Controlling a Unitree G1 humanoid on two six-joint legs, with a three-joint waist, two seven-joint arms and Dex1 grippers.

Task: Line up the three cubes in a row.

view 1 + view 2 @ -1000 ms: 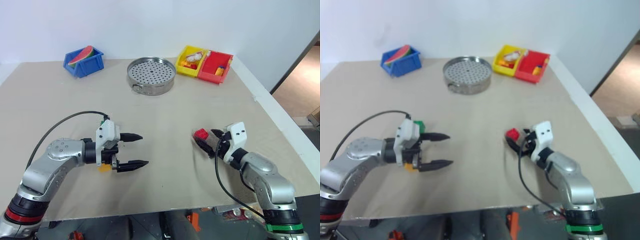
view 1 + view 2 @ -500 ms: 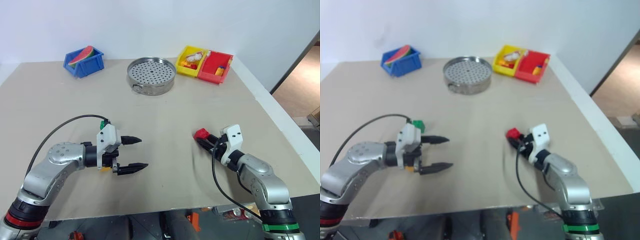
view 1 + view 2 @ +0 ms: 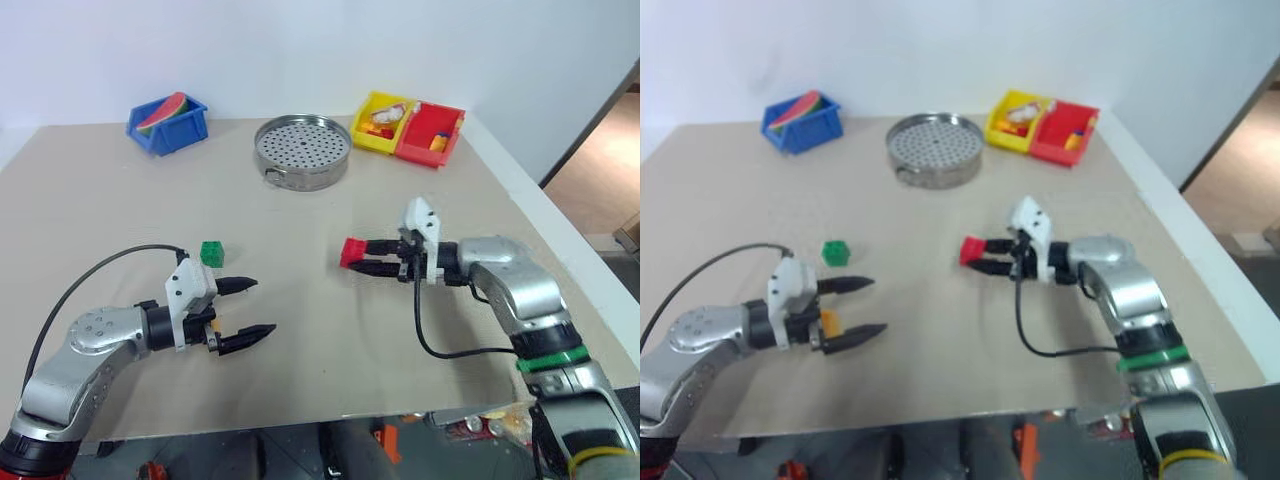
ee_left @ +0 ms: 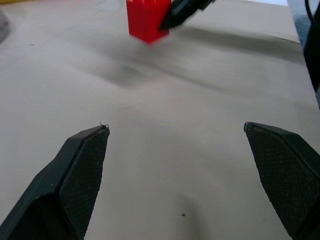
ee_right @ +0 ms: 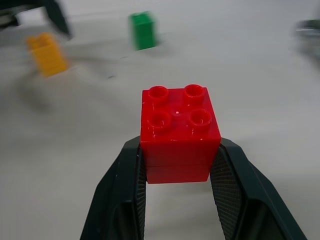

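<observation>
My right gripper is shut on the red cube and holds it just above the middle of the beige table, pointing to the left. In the right wrist view the red cube sits studs-up between the two pads. The green cube lies on the table at the left. My left gripper hovers open and empty just in front of it. Beside the left gripper's lower finger lies the yellow-orange cube, near the green cube in the right wrist view.
At the back stand a blue bin with a watermelon slice, a perforated steel pan, and a yellow bin joined to a red bin holding small toy pieces. The table's right edge drops to the floor.
My right gripper shut on the red cube, lifted it and carried it left toward the table's middle, turning to point left. The left gripper drew back slightly, uncovering the green cube.
</observation>
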